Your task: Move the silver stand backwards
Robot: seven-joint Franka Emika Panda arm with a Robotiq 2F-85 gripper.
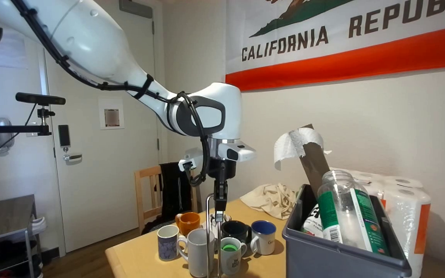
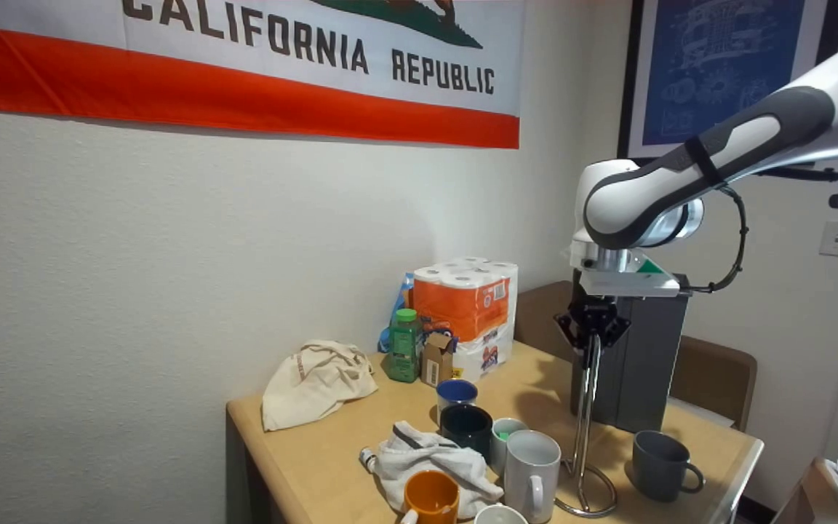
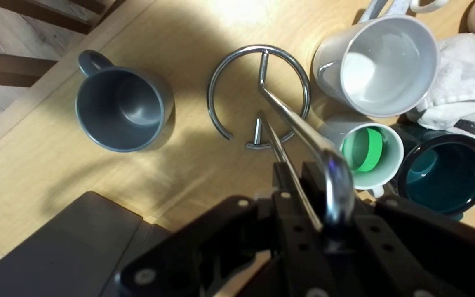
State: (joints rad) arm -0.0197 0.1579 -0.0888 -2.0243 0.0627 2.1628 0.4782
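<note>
Wrist view: silver stand (image 3: pixel 295 119), between grey mug (image 3: pixel 122 107) at left and white mug (image 3: pixel 379 66) at right; gripper (image 3: pixel 301 177) pinching it near the top, presumably for clearance above both mugs.

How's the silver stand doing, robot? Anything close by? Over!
Fingers closed on silver stand. Looks upright. White mug close beside it, might get bumped; dark grey mug opposite.

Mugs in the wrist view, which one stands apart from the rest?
The grey mug: alone left of the stand in that view, while the other mugs cluster at the right.
</note>
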